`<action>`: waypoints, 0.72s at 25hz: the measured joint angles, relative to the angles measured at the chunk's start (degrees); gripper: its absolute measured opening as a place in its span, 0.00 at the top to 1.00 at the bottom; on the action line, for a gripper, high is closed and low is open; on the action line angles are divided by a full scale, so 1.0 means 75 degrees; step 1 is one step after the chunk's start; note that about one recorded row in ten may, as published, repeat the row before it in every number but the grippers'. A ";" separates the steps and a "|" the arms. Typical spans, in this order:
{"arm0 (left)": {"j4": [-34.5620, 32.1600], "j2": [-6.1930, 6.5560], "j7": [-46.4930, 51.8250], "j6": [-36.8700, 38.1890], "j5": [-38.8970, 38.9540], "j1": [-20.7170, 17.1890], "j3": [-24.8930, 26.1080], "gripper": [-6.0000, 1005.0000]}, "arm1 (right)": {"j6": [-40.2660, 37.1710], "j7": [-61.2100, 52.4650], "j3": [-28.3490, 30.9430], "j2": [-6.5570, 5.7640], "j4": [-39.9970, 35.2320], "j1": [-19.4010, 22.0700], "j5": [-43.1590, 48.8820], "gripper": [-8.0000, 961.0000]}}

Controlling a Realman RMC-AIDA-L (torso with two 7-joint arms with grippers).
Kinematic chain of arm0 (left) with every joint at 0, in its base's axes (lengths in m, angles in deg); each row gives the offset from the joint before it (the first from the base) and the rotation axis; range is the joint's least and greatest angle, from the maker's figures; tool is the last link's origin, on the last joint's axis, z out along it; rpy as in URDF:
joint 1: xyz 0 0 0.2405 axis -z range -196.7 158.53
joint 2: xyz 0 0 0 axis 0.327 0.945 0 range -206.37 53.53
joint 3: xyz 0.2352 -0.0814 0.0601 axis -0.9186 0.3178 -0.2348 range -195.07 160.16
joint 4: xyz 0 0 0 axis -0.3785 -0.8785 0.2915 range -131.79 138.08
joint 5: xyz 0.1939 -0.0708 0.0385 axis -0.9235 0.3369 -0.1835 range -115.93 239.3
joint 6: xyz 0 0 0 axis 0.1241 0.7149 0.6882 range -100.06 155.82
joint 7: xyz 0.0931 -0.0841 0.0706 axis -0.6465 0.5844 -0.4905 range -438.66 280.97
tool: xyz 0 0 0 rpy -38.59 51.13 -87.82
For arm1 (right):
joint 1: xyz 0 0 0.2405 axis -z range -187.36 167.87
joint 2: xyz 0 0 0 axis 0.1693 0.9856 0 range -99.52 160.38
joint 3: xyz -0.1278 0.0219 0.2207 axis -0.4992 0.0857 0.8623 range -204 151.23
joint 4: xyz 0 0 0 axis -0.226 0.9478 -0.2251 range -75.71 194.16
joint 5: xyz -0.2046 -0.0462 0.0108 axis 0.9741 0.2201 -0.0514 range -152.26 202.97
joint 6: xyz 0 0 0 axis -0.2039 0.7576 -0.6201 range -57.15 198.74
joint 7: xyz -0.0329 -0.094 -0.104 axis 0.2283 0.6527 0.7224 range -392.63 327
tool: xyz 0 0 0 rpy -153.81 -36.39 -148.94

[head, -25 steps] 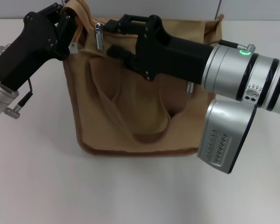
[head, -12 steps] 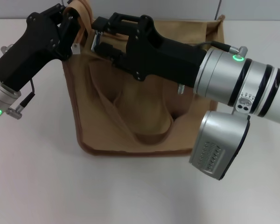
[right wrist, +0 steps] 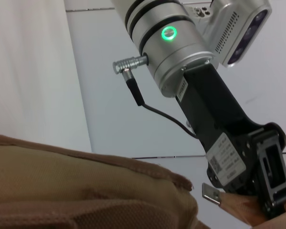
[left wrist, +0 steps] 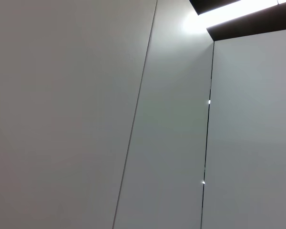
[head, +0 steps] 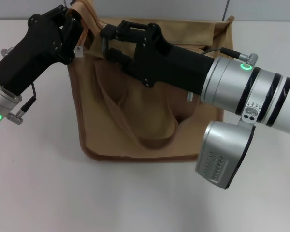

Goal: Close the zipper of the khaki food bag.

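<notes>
Broadly, the boxy tan canvas khaki food bag [head: 150,106] with darker brown piping lies on the plain white table [head: 38,193], spreading below both grippers, its two wide handles slack across the panel. Reaching over it, the right gripper [head: 106,41] hovers at the bag's top edge, just beside the left gripper [head: 76,30], which pinches a tan fabric corner [right wrist: 238,210] of the bag, as the right wrist view confirms. The right gripper's black fingers are not clamped on anything. Smallest of all, the long tan zipper with its silver slider runs along that top edge, the slider now between the right gripper's open fingers. To do this step well, the left gripper should probably keep the fabric taut while the right draws the slider straight along the strip, without twisting.
</notes>
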 joint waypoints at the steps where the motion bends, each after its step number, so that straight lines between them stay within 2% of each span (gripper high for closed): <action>1: 0.0000 0.0000 0.0000 0.0000 0.0001 0.0000 0.0000 0.92 | 0.0002 0.0005 0.0002 0.0000 -0.0013 0.0015 0.0000 0.46; 18: 0.0005 0.0000 -0.0001 0.0047 0.0007 0.0004 0.0000 0.92 | 0.0101 0.0419 0.0083 -0.0001 0.0061 0.0083 -0.0576 0.46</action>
